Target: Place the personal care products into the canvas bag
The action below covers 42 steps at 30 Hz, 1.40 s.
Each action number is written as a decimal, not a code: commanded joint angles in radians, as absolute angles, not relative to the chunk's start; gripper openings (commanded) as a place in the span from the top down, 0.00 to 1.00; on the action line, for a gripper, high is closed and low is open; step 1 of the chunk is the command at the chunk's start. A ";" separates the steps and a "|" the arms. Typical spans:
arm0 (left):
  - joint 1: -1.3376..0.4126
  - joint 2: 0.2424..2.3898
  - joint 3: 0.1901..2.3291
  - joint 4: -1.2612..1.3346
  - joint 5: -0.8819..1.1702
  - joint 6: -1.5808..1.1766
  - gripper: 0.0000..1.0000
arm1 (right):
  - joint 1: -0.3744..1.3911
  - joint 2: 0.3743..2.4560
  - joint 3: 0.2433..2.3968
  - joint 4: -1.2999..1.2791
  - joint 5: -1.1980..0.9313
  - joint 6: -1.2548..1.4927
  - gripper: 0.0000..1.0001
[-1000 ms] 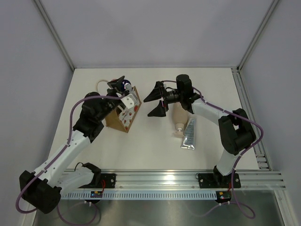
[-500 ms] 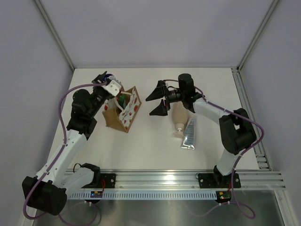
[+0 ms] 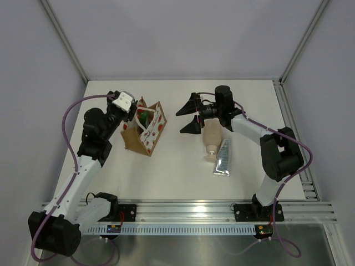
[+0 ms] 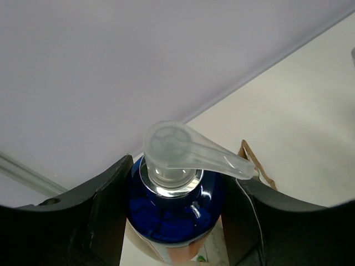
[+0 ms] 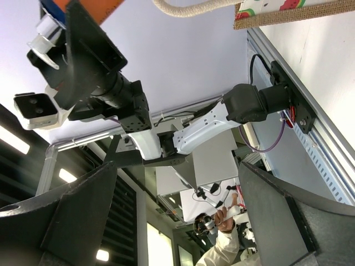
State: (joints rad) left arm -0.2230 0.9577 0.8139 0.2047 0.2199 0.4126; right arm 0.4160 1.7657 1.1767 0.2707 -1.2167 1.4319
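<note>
The canvas bag (image 3: 145, 133) stands left of centre with the green red-capped bottle (image 3: 143, 117) inside; its edge also shows in the right wrist view (image 5: 288, 8). My left gripper (image 3: 119, 100) is just left of the bag's far end. In the left wrist view it (image 4: 177, 213) is shut on the orange-labelled blue bottle (image 4: 177, 205) with a clear pump head. My right gripper (image 3: 188, 113) is open and empty in the air, right of the bag. The beige bottle (image 3: 211, 138) and the silver tube (image 3: 223, 158) lie below it on the table.
White table (image 3: 177, 172) with grey walls around it. A metal rail (image 3: 211, 213) runs along the near edge by the arm bases. A white rope handle (image 5: 188, 5) hangs from the bag's far side.
My left gripper has moved left from above the bag to beside it, still holding the bottle; the green bottle in the bag now shows. My right gripper has shifted slightly up and right.
</note>
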 commanded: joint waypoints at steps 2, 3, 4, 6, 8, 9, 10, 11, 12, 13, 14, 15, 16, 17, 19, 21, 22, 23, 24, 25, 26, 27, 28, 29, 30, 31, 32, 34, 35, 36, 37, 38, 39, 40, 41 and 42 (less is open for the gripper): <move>-0.221 0.922 0.801 0.362 0.287 0.310 1.00 | 0.400 1.718 1.170 0.276 -1.236 1.417 0.01; -0.221 0.920 0.790 0.373 0.296 0.286 1.00 | 0.396 1.717 1.170 0.276 -1.235 1.417 0.00; -0.221 0.919 0.790 0.377 0.296 0.285 1.00 | 0.394 1.717 1.169 0.276 -1.235 1.417 0.01; -0.221 0.920 0.775 0.390 0.314 0.243 1.00 | 0.391 1.713 1.167 0.276 -1.236 1.417 0.00; -0.221 0.925 0.769 0.393 0.328 0.207 1.00 | 0.390 1.712 1.166 0.276 -1.235 1.417 0.00; -0.221 0.927 0.764 0.394 0.330 0.195 1.00 | 0.385 1.712 1.167 0.278 -1.233 1.417 0.01; -0.221 0.930 0.758 0.397 0.330 0.171 1.00 | 0.385 1.712 1.167 0.278 -1.233 1.417 0.01; -0.221 0.931 0.744 0.402 0.331 0.161 1.00 | 0.384 1.710 1.167 0.278 -1.235 1.417 0.00; -0.221 0.934 0.735 0.409 0.334 0.150 1.00 | 0.382 1.710 1.167 0.278 -1.235 1.420 0.01; -0.221 0.937 0.724 0.431 0.334 0.132 1.00 | 0.379 1.709 1.167 0.279 -1.235 1.419 0.01; -0.221 0.943 0.712 0.445 0.331 0.123 1.00 | 0.377 1.709 1.166 0.281 -1.235 1.419 0.00; -0.221 0.948 0.694 0.481 0.330 0.114 1.00 | 0.376 1.707 1.166 0.281 -1.235 1.419 0.01; -0.221 0.956 0.687 0.501 0.331 0.089 1.00 | 0.374 1.706 1.166 0.281 -1.235 1.417 0.01; -0.221 0.977 0.683 0.518 0.334 0.080 1.00 | 0.374 1.706 1.164 0.281 -1.235 1.417 0.00; -0.221 0.999 0.678 0.570 0.328 0.043 1.00 | 0.371 1.704 1.163 0.281 -1.232 1.416 0.00; -0.221 1.032 0.673 0.638 0.324 0.020 1.00 | 0.370 1.700 1.158 0.281 -1.230 1.414 0.00; -0.221 1.046 0.675 0.658 0.321 0.005 1.00 | 0.370 1.697 1.157 0.281 -1.227 1.413 0.01; -0.221 1.063 0.678 0.672 0.321 0.002 1.00 | 0.370 1.692 1.154 0.276 -1.227 1.411 0.01; -0.219 1.089 0.683 0.698 0.324 -0.027 1.00 | 0.371 1.689 1.152 0.275 -1.224 1.408 0.01; -0.221 1.104 0.687 0.713 0.319 -0.046 1.00 | 0.370 1.687 1.149 0.275 -1.223 1.408 0.00; -0.219 1.117 0.687 0.730 0.315 -0.055 1.00 | 0.370 1.684 1.147 0.273 -1.224 1.407 0.01; -0.219 1.140 0.689 0.754 0.308 -0.061 1.00 | 0.368 1.681 1.146 0.273 -1.224 1.405 0.01; -0.219 1.150 0.690 0.765 0.299 -0.070 1.00 | 0.367 1.680 1.146 0.272 -1.223 1.405 0.01; -0.219 1.161 0.693 0.773 0.293 -0.075 1.00 | 0.365 1.678 1.146 0.272 -1.223 1.405 0.00; -0.219 1.170 0.693 0.799 0.288 -0.081 1.00 | 0.364 1.677 1.147 0.272 -1.221 1.404 0.01; -0.219 1.184 0.692 0.813 0.276 -0.098 1.00 | 0.362 1.677 1.147 0.270 -1.223 1.404 0.01; -0.218 1.189 0.687 0.828 0.272 -0.107 1.00 | 0.361 1.677 1.146 0.270 -1.223 1.404 0.01; -0.218 1.207 0.687 0.853 0.272 -0.117 1.00 | 0.354 1.674 1.144 0.270 -1.221 1.402 0.00; -0.218 1.210 0.687 0.854 0.270 -0.115 1.00 | 0.354 1.675 1.144 0.270 -1.221 1.404 0.01; -0.218 1.213 0.683 0.856 0.271 -0.110 1.00 | 0.351 1.674 1.144 0.270 -1.223 1.402 0.01; -0.216 1.215 0.680 0.854 0.273 -0.097 1.00 | 0.350 1.675 1.144 0.270 -1.223 1.404 0.01; -0.212 1.213 0.675 0.854 0.279 -0.089 1.00 | 0.347 1.675 1.144 0.270 -1.224 1.404 0.01; -0.209 1.213 0.658 0.859 0.284 -0.087 1.00 | 0.345 1.674 1.144 0.270 -1.224 1.404 0.01; -0.196 1.207 0.649 0.862 0.290 -0.089 1.00 | 0.342 1.674 1.144 0.273 -1.224 1.404 0.00; -0.192 1.204 0.641 0.859 0.301 -0.090 1.00 | 0.344 1.675 1.143 0.273 -1.223 1.404 0.01; -0.189 1.201 0.626 0.853 0.314 -0.089 1.00 | 0.341 1.675 1.144 0.275 -1.224 1.405 0.00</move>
